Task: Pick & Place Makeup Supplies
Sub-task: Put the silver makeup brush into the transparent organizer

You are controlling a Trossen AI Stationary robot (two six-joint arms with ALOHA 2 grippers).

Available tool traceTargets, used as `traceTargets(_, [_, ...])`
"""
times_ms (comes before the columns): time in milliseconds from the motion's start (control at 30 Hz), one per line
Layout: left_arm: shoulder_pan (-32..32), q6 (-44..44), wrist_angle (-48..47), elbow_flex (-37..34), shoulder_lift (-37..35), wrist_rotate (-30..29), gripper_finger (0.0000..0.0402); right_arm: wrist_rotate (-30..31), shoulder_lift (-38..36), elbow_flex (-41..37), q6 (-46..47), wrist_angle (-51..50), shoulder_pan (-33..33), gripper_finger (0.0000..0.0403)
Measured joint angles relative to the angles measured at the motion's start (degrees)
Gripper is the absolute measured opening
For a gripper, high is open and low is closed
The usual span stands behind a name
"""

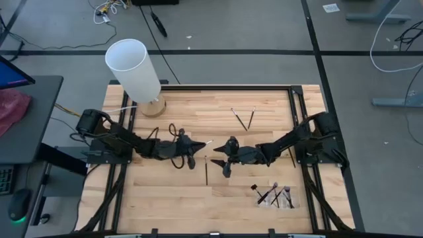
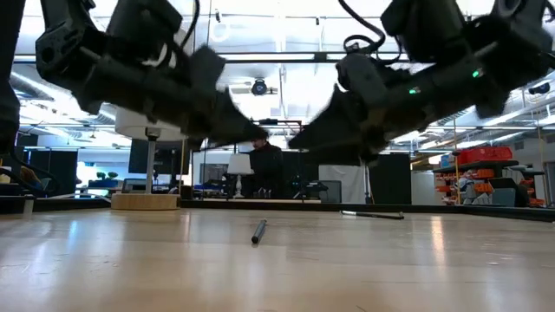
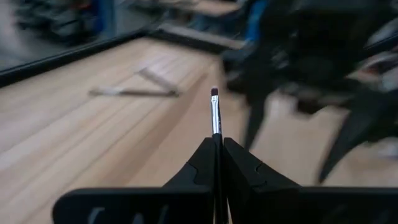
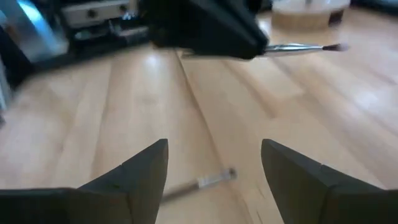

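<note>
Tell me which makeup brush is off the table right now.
The brush clamped in the left gripper, mid-table, bristle tip pointing toward the open right gripper. The single brush below it, the crossed pair and the cluster lie on the wood.

Left hand [image 1: 195, 148] & right hand [image 1: 227, 158] face off mid-table; brush [image 1: 206, 170] on table [image 1: 172, 198] btwn them.

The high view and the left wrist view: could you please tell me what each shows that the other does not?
Only the high view shows the tall white cylinder and the heap of thin makeup brushes by the right arm.

Only the left wrist view shows close up the left gripper shut on a slim silver-ferruled brush.

Both show the pale wooden table and the two crossed brushes.
</note>
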Motion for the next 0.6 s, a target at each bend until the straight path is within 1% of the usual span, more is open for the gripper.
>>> traceTargets(100, [-0.4,2.3,5.8,0.1,-0.3,4.5,0.0015,0.2,3.0,-0.8,-2.4,10.2,-0.5,0.0261])
traceTargets(233, [-1.5,3.5,9.9,0.1,-0.3,7.1,0.0013,0.5,4.7,-0.8,-8.0,21.5,-0.2,0.0261])
traceTargets(467, [-3.2,4.4,10.5,0.0,-0.3,7.2,0.0016,4.1,4.0,-0.8,-14.5,28.5,1.4,0.0260])
traceTargets(600, [-3.6,4.9,10.9,0.0,-0.3,7.1,0.0014,3.9,4.0,-0.8,-15.1,29.6,2.1,0.0241])
